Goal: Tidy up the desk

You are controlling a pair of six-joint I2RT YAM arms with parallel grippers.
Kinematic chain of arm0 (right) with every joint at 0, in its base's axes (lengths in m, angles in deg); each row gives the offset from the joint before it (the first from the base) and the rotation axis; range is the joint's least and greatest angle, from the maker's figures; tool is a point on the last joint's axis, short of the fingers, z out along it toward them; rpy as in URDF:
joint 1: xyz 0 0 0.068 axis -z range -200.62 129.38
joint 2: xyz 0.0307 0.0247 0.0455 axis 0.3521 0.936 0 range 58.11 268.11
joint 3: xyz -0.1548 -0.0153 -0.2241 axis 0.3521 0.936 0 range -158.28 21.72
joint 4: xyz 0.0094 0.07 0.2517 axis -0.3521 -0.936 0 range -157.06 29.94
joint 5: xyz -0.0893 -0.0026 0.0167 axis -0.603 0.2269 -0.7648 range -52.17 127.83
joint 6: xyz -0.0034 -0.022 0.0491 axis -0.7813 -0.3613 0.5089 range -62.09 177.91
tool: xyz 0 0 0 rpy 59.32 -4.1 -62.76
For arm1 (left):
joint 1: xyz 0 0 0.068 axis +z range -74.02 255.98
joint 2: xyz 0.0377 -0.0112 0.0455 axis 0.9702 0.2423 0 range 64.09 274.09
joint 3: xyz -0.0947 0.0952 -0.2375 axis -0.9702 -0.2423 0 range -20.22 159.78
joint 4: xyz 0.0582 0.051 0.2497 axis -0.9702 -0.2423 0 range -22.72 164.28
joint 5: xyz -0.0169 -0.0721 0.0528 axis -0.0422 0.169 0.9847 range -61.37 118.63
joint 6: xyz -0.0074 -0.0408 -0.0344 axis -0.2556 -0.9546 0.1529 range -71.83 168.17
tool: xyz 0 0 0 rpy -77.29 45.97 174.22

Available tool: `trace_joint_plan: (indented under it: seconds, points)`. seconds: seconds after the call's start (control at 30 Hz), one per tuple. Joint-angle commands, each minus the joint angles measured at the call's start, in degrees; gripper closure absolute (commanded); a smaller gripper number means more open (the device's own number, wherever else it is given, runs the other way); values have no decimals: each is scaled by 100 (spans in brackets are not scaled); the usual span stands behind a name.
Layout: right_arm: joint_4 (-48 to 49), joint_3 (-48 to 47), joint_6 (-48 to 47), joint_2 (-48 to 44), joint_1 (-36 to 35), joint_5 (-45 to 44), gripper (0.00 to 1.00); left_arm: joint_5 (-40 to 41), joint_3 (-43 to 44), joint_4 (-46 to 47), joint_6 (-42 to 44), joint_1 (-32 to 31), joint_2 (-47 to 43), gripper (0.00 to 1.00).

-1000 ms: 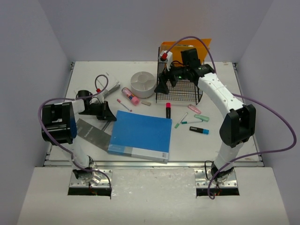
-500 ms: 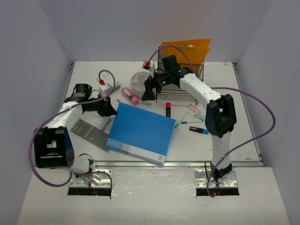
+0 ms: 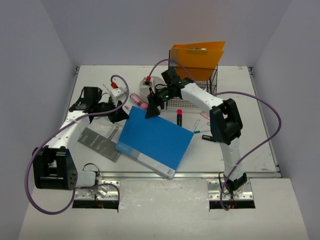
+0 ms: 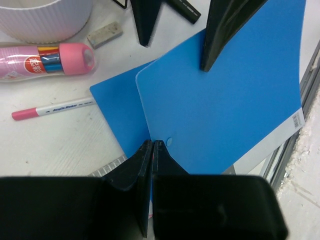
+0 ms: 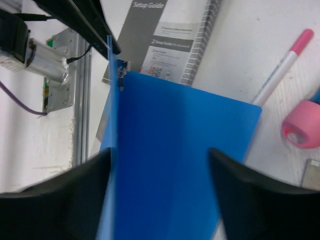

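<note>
1. The white tabletop (image 3: 250, 145) fills the floor of the lavender-walled booth, with its metal rail (image 3: 165, 175) along the near edge, just beyond the two arm bases.
2. A blue folder (image 3: 157, 142) lies near the middle, skewed, one near corner reaching the rail.
3. The left tool (image 3: 120, 114) is raised at the folder's far-left corner. Its fingers are clenched on the edge of the folder's cover, which the left wrist view shows lifted well off the sheet below.
4. The right tool (image 3: 151, 110) hangs over the folder's far edge, with its fingers partly open and closing. One tip sits over the blue cover, the other over bare tabletop just beyond it.
5. A grey booklet (image 3: 100, 142) lies flat to the left of the folder, partly tucked under it.
6. Just beyond the folder's far-left corner lie a pink tube (image 4: 50, 60), a pink-capped pen (image 4: 52, 107) and a small grey eraser (image 4: 104, 35), with a white ribbed cup (image 4: 45, 20) behind them.
7. At the far right stands a black wire basket (image 3: 195, 97) holding an orange folder (image 3: 197, 57) upright.
8. A red marker (image 3: 179, 117) lies between the basket and the blue folder. A few more pens are scattered to its right, mostly hidden behind the right arm.
</note>
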Motion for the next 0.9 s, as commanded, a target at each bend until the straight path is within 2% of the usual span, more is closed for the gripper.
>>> trace_joint_plan:
  seconds: [0.0,0.1,0.17,0.2,0.23,0.27,0.33,0.37,0.47,0.63,0.87]
  points:
    - [-212,78,-258,-312,-138,530,54,-57,249,401,9,1,-278,100]
    - [-424,102,-286,-486,-138,721,94,-93,239,395,-164,1,-379,100]
    - [-476,208,-304,-678,-130,853,100,-154,245,237,-184,1,-450,84]
    - [-406,319,-260,-806,-127,876,100,-204,261,74,-171,4,-482,75]
    - [-241,531,-214,-1042,-122,896,100,-303,242,-60,-207,32,-507,59]
    - [-61,718,-112,-1253,-128,896,100,-441,212,-109,-297,146,-537,49]
    - [227,1021,53,-1534,-130,896,100,-681,161,-144,-545,552,-553,34]
    - [322,1120,105,-1716,-125,896,100,-831,156,-193,-624,784,-536,31]
    - [590,1377,229,-2224,-115,899,100,-1360,238,-737,-533,1308,-311,25]
    - [1257,1817,504,-2814,-79,873,100,-1790,355,-2132,638,1449,74,18]
    - [1835,2081,982,-3137,92,764,100,-2160,569,-3900,2486,1557,617,16]
